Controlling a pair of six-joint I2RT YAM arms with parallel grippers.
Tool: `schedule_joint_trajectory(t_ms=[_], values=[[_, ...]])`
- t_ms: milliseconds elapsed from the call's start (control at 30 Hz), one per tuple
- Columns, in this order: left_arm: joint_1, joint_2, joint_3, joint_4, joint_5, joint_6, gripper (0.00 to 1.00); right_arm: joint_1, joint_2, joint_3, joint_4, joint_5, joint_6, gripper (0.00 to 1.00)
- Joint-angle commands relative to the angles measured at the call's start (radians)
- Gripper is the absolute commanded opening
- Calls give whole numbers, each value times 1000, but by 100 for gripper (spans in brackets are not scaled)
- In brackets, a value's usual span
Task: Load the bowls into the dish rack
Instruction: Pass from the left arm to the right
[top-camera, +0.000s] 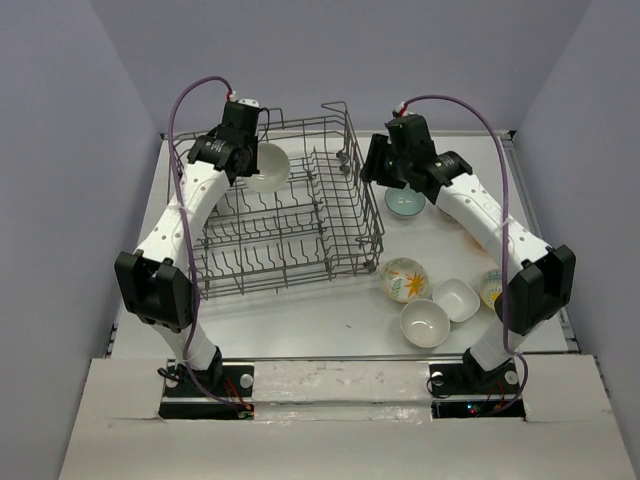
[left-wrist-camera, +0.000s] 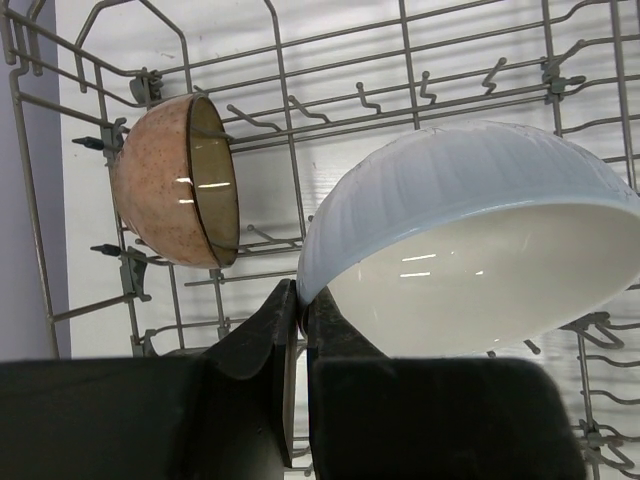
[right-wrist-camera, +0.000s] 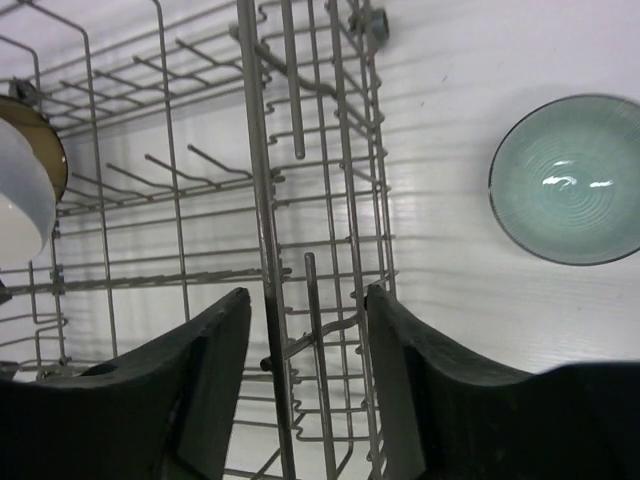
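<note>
Perhaps inside rack (top-camera: 358, 215): bowl (left-wrist-camera: 470, 240) (left hand (left-wrist-camera: 302, 300))

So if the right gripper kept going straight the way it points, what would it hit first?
Probably the dish rack: the right gripper is open and straddles the rack's wire side wall, so those wires come first. How far off they are is hard to judge.
</note>
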Motion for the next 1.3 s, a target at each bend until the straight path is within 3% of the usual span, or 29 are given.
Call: schedule_joint_trajectory(t_ms=[0, 367, 567, 1267], values=[[-15, -84, -1, 78, 12, 1, 0, -12, -77, 87, 6, 133, -54, 59], [-38, -110, 4, 78, 69, 4, 0, 15, -103, 136, 13, 135, -132, 63], [-59, -138, 13, 74, 145, 6, 0, 251, -59, 254, 4, 330, -229, 63], [-112, -214, -45, 89, 245, 1, 0, 363, 121, 357, 79, 449, -267, 58]])
